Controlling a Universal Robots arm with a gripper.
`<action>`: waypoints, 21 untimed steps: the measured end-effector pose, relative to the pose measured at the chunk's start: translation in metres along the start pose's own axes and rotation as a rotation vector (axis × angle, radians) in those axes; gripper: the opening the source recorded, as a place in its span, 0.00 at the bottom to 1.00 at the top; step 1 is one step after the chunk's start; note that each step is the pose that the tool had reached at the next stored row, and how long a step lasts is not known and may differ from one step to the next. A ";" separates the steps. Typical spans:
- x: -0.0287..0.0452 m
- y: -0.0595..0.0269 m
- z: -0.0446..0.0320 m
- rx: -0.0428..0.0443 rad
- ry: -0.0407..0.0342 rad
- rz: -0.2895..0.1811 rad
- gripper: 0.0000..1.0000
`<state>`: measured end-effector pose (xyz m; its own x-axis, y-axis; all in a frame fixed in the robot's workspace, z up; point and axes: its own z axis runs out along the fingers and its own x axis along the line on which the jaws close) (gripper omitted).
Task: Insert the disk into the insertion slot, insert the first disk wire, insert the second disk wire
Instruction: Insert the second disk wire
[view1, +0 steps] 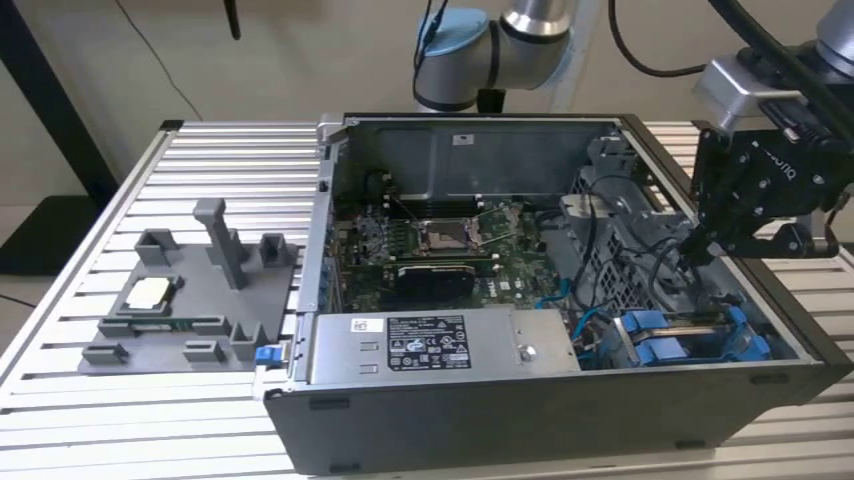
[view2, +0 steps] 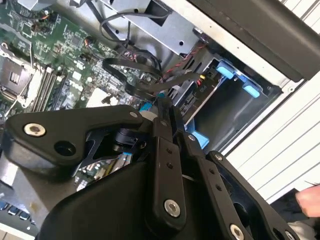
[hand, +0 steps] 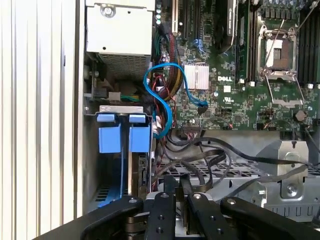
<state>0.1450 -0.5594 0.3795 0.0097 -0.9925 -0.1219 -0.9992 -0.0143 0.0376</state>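
The insertion slot (view1: 731, 312) is the grey sheet-metal bay at the open case's front corner, on the exterior view's right. Blue carrier tabs (view1: 657, 338) stand in it, and the disk's body is mostly hidden between them. In the first wrist view the same tabs (hand: 109, 138) sit at the bay mouth (hand: 90, 150). My gripper (view1: 697, 252) hangs just above and behind the bay, among loose black wires (hand: 210, 159). Its fingers (hand: 170, 197) are nearly closed, in both wrist views. A black flat wire (view2: 131, 84) runs past the fingertips (view2: 161, 111); whether it is pinched is hidden.
A grey labelled power-supply box (view1: 441, 345) lies along the case front, beside the bay. The green motherboard (view1: 427, 240) fills the case floor, and a blue cable (hand: 165, 95) loops over it. A grey fixture plate (view1: 187, 300) rests on the slatted table at the exterior view's left.
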 end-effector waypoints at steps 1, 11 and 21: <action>0.0004 0.0012 0.0000 -0.0003 0.0001 -0.002 0.16; 0.0011 0.0026 0.0005 -0.0001 0.0002 -0.005 0.16; 0.0048 0.0075 0.0051 0.0036 0.0062 -0.005 0.16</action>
<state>0.1374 -0.5637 0.3741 0.0149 -0.9931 -0.1160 -0.9993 -0.0188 0.0334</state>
